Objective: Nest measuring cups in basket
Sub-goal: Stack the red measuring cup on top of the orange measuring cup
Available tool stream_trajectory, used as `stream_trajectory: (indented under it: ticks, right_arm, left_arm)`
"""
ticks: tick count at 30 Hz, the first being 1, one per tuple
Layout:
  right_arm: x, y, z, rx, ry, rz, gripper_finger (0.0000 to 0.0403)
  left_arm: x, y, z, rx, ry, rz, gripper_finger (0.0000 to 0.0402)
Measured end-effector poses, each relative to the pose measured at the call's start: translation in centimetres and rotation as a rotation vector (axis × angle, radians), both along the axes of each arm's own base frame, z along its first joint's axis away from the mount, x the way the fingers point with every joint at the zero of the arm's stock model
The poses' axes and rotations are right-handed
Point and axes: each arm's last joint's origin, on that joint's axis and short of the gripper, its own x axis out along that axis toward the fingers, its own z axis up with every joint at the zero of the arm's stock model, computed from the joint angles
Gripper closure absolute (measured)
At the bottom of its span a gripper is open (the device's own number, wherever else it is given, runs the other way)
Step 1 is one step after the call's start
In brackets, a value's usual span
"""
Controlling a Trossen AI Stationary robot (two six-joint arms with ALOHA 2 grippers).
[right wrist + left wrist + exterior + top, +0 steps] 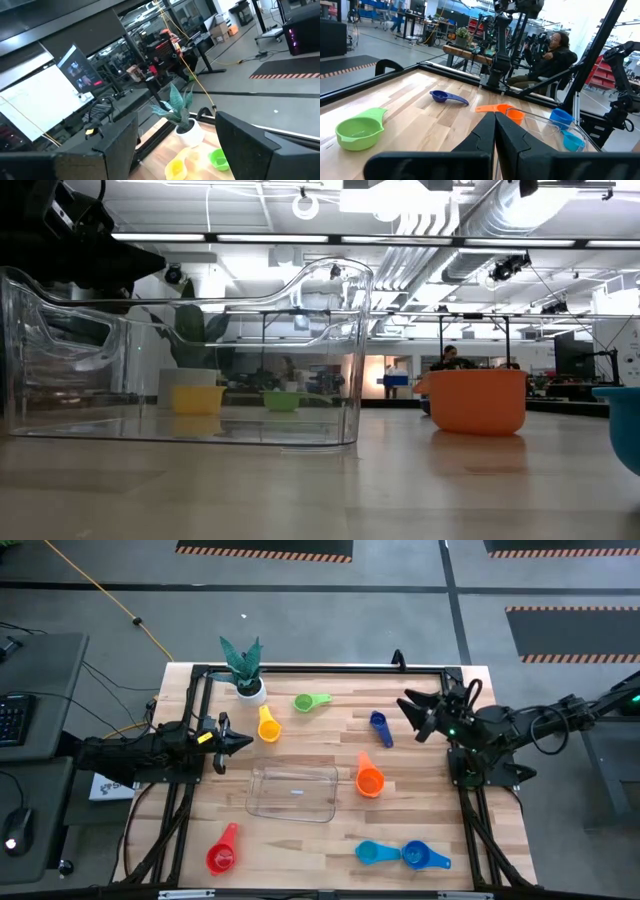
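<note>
Several measuring cups lie apart on the wooden table: green (310,701), yellow (268,725), dark blue (380,727), orange (369,778), red (222,850), light blue (375,853) and blue (422,857). The clear basket (293,792) stands on its flat bottom mid-table with no cup in it. My left gripper (240,743) hovers shut at the table's left side, near the yellow cup and the basket's far left corner. My right gripper (410,715) hovers open at the right side, just right of the dark blue cup. Neither touches anything.
A white pot with a green plant (246,668) stands at the far left, beside the yellow cup. A black frame (320,668) runs along the table's far edge and sides. Bare wood lies between the basket and the near edge. A person (555,50) sits beyond the table.
</note>
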Motion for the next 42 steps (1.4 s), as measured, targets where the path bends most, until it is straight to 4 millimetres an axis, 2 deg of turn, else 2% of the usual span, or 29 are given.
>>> stream_trajectory:
  ticks: [16, 18, 24, 28, 32, 37, 42]
  right_arm:
    - [0.6, 0.4, 0.0, -0.007, -0.011, 0.096, 0.0147]
    - [0.6, 0.4, 0.0, -0.01, -0.01, 0.095, 0.0147]
    - [0.6, 0.4, 0.0, -0.012, -0.008, 0.093, 0.0147]
    - [0.6, 0.4, 0.0, -0.012, -0.008, 0.091, 0.0147]
    - [0.6, 0.4, 0.0, -0.013, -0.007, 0.09, 0.0147]
    - [0.6, 0.4, 0.0, -0.024, -0.001, 0.089, 0.0146]
    - [0.6, 0.4, 0.0, -0.048, 0.013, 0.087, 0.0147]
  left_arm:
    - [0.0, 0.0, 0.0, 0.032, 0.002, 0.005, 0.0401]
    - [0.0, 0.0, 0.3, -0.038, -0.035, -0.003, 0.0401]
    - [-0.5, 0.1, 3.0, -0.375, -0.363, -0.035, 0.0401]
    - [-1.2, 0.2, 4.4, -0.423, -0.533, -0.042, 0.0401]
    - [-1.6, 0.5, 4.9, -0.424, -0.618, 0.066, 0.0401]
    - [-1.1, 0.5, 6.0, -0.439, -0.555, 0.099, 0.0378]
    - [0.4, 0.4, 9.9, -0.405, -0.389, 0.069, 0.0302]
